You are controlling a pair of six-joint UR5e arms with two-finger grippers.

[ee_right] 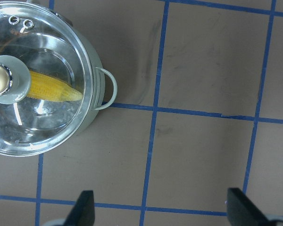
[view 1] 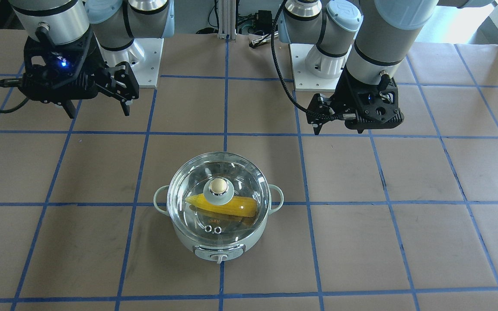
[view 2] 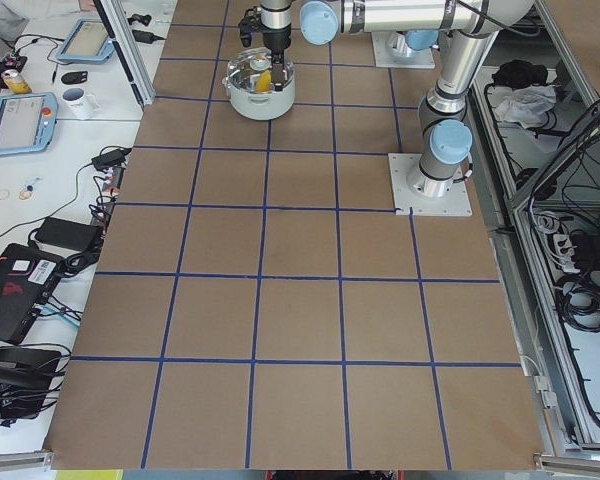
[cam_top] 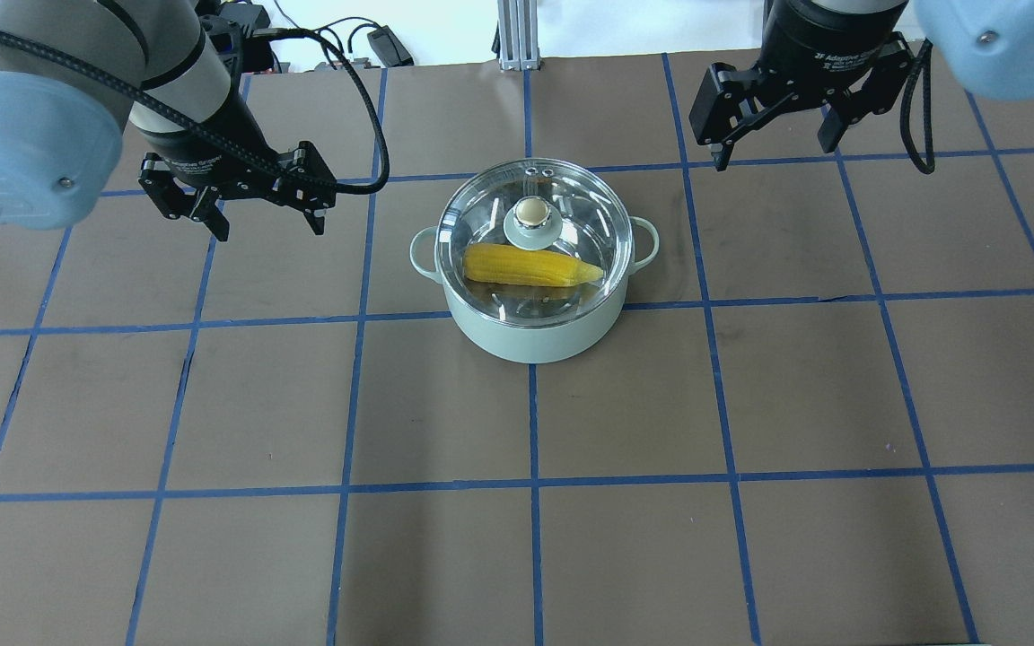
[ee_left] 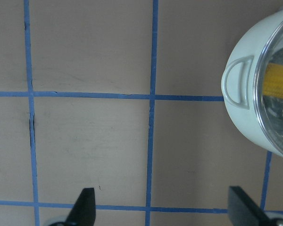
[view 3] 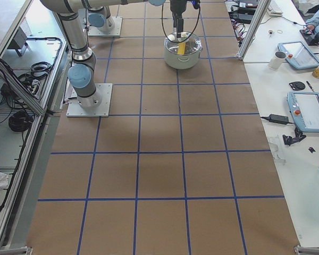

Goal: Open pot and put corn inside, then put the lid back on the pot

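Observation:
The pale mint-green pot stands at mid-table with the clear glass lid seated on it, beige knob at its centre. The yellow corn lies inside, seen through the glass. My left gripper is open and empty, hovering left of the pot. My right gripper is open and empty, hovering right of the pot. The front view shows the pot, lid, corn, left gripper and right gripper. Both wrist views show open jaws over bare table.
The table is brown paper with a blue tape grid. The arm bases stand at the robot's edge. Side tables hold tablets, a mug and cables. A metal post stands at the far edge.

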